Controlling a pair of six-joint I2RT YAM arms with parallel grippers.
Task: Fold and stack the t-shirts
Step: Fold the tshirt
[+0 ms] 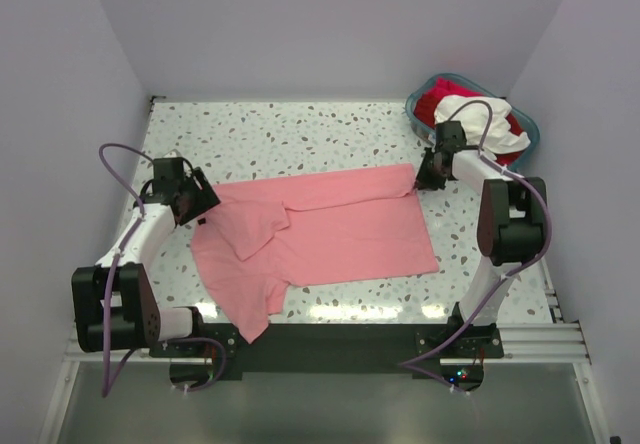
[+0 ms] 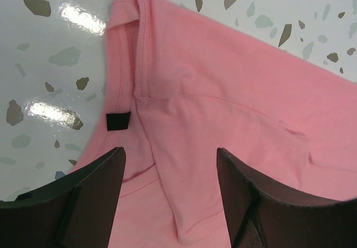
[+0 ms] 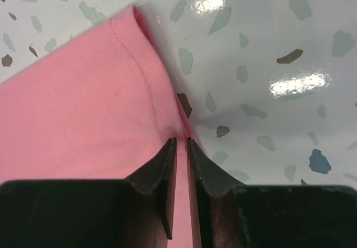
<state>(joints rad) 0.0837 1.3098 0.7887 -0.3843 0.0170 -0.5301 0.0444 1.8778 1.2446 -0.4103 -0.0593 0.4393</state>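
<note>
A salmon-pink t-shirt point(image 1: 330, 232) lies spread on the speckled table point(image 1: 300, 134), its far edge folded over toward the middle. My left gripper point(image 1: 203, 209) is open just over the shirt's left end, near the neck. In the left wrist view the jaws stand wide apart over a pink fold point(image 2: 184, 164), with the dark neck tag point(image 2: 117, 121) just ahead. My right gripper point(image 1: 432, 176) is at the shirt's far right corner. In the right wrist view its jaws are slightly open over the hem edge point(image 3: 139, 80). White point(image 1: 480, 116) and red point(image 1: 440, 99) shirts lie in the basket.
The teal-blue basket point(image 1: 415, 99) stands at the far right corner of the table, close behind my right gripper. White walls close in the table on three sides. The black mounting rail point(image 1: 330, 339) runs along the near edge.
</note>
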